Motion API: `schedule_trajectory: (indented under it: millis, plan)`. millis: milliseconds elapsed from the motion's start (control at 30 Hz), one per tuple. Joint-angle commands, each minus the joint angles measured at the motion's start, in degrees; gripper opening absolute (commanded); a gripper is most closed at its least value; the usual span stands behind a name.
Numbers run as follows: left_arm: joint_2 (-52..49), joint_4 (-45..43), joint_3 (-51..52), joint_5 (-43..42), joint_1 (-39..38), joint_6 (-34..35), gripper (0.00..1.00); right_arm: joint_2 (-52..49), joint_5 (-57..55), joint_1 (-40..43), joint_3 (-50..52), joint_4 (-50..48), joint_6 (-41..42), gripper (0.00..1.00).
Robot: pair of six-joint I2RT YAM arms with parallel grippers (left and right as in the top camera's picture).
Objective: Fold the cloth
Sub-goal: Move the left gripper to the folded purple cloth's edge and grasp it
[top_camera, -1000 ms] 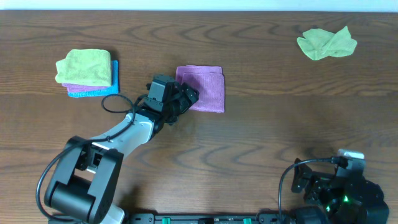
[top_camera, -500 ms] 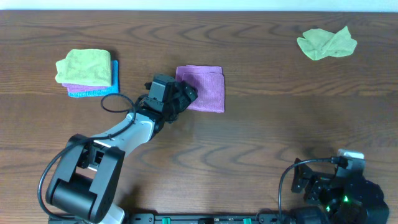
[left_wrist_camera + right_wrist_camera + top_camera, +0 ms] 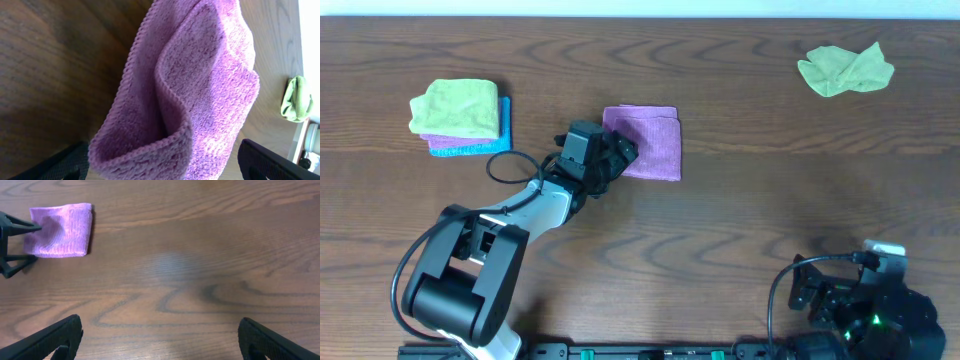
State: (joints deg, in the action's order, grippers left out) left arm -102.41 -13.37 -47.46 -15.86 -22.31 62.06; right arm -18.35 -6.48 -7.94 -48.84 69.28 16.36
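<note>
Left elbow point(image 3: 470, 235) has swung inward; left gripper point(image 3: 620, 158) stays spread at the purple cloth's point(image 3: 648, 140) 8 o'clock edge.
Cloth, just 12 o'clock of table point(image 3: 770, 200) centre: light, limp terry; pinch the stacked corner layers. Right gripper point(image 3: 160, 322) spread, idle.

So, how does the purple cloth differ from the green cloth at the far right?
The purple cloth is folded into a rectangle; the green cloth lies crumpled. The purple cloth's edge is at the open left gripper; the green cloth lies apart from both arms. Both rest on the table.
</note>
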Motion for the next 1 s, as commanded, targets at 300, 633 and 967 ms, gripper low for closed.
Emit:
schedule_trajectory:
  millis: [300, 633, 967]
  plan:
    - [-2.75, -2.38, 0.37, 1.25, -0.33, 1.44, 0.95, 0.09, -0.81, 0.42, 0.33, 0.07, 0.98, 0.99]
    - [-6.29, -4.07, 0.37, 1.31, -2.01, 1.4, 0.71, 0.09, -0.79, 0.42, 0.33, 0.07, 0.98, 0.99]
    - [-6.99, -6.27, 0.37, 2.32, -1.99, 0.52, 0.06, 0.09, -0.81, 0.42, 0.33, 0.07, 0.98, 0.99]
